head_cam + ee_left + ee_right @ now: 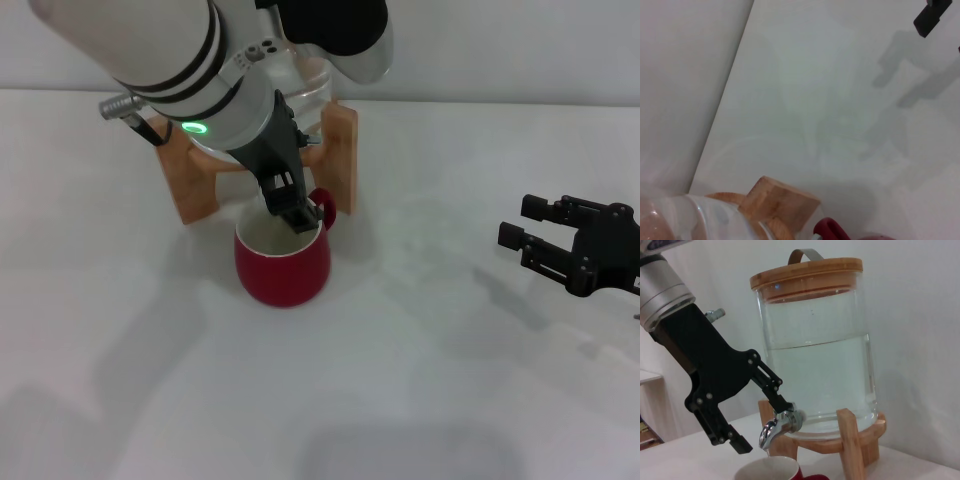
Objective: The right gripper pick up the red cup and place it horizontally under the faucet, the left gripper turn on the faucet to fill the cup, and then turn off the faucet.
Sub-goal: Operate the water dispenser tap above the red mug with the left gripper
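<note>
The red cup (pixel 283 265) stands upright on the white table, directly below the faucet (pixel 776 426), and its rim (pixel 767 470) shows in the right wrist view. The faucet is fitted to a clear water jug (pixel 815 355) on a wooden stand (pixel 852 437). My left gripper (pixel 288 205) reaches down over the cup from the upper left. It (pixel 765 427) is open, with one fingertip (pixel 786 405) against the top of the faucet and the other lower, apart from it. My right gripper (pixel 520 222) hovers open and empty well to the right of the cup.
In the head view the left arm hides most of the jug; the stand's wooden legs (pixel 342 150) show on either side of it. The left wrist view shows the wooden stand (pixel 782 202), the cup's handle (pixel 832 231) and bare tabletop (pixel 830 100).
</note>
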